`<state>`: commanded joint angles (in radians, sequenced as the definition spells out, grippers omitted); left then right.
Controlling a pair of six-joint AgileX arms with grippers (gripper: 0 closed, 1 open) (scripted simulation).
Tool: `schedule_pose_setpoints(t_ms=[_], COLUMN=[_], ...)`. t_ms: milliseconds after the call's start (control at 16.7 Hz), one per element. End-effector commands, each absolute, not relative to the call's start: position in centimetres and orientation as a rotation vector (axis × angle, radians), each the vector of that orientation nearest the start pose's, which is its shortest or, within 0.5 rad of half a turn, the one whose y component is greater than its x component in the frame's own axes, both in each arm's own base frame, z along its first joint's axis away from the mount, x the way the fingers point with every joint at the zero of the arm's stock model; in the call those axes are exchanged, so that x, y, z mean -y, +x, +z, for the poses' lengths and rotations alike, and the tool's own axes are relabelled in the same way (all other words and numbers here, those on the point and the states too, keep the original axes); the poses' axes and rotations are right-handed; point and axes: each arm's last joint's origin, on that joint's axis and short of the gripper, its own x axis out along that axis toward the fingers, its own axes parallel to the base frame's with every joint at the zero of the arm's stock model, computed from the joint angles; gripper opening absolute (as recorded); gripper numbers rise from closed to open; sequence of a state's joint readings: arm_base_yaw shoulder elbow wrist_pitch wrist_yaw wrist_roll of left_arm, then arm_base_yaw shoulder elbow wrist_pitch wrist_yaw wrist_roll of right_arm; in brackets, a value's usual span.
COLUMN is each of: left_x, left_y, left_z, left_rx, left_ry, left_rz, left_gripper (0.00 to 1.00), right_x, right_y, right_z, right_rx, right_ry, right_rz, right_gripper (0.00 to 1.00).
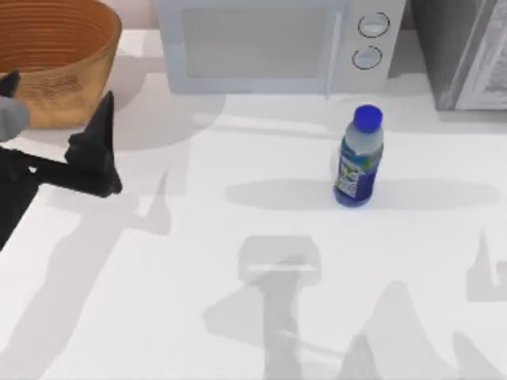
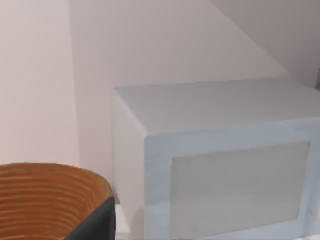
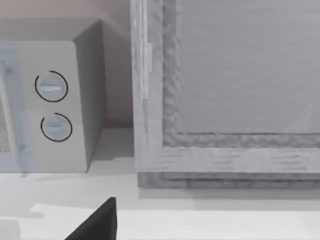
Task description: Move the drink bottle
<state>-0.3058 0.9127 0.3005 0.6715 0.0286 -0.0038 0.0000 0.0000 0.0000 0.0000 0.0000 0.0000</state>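
The left gripper (image 1: 59, 127) hangs over the left side of the table, just in front of the basket (image 1: 59, 59). Two dark fingers show in the top view: one (image 1: 99, 131) points up toward the basket, the other sits at the picture's left edge, so the jaws stand apart with nothing between them. In the left wrist view one dark fingertip (image 2: 97, 225) pokes in beside the basket's ribbed rim (image 2: 45, 200). It touches nothing that I can make out.

The right gripper (image 3: 97, 222) shows as one dark fingertip in the right wrist view, above the white surface; whether its fingers are apart or together cannot be told.

Counted: one drink bottle, one basket, one microwave, one grey framed cabinet.

The drink bottle (image 1: 359, 158) stands upright on the table (image 1: 198, 237), right of centre, blue cap uppermost, in front of the microwave's two round knobs (image 1: 371, 39) and well apart from the left gripper. No finger touches it.

The microwave (image 1: 273, 43) is white and sits at the back middle, between the basket on the left and the cabinet (image 1: 467, 51) on the right. The table is white, crossed by grey shadows. A plain pale wall (image 2: 150, 45) rises behind.
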Motion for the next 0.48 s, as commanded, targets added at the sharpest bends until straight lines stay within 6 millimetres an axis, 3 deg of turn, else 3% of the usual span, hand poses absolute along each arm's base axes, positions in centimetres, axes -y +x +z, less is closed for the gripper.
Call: schedule_pose_setpoints(t_ms=[180,360,480], left_x=[10.1,14.6,17.3], left_y=[23.0,25.8,26.7], left_z=[19.9,15.7,12.5], left_rx=[-0.003,-0.054,-0.070], left_ry=[-0.015,-0.003,0.003], left_rz=[-0.436,-0.544,-0.611], left_gripper=[1.00,1.00,1.00], right_x=[0.1,0.1,0.1], right_y=[10.6,10.6,10.6], right_z=[16.0,16.0,16.0], right_rx=[0.000,0.000,0.000], right_ry=[0.000,0.000,0.000], right_rz=[0.000,0.000,0.000], right_gripper=[1.00,1.00,1.00])
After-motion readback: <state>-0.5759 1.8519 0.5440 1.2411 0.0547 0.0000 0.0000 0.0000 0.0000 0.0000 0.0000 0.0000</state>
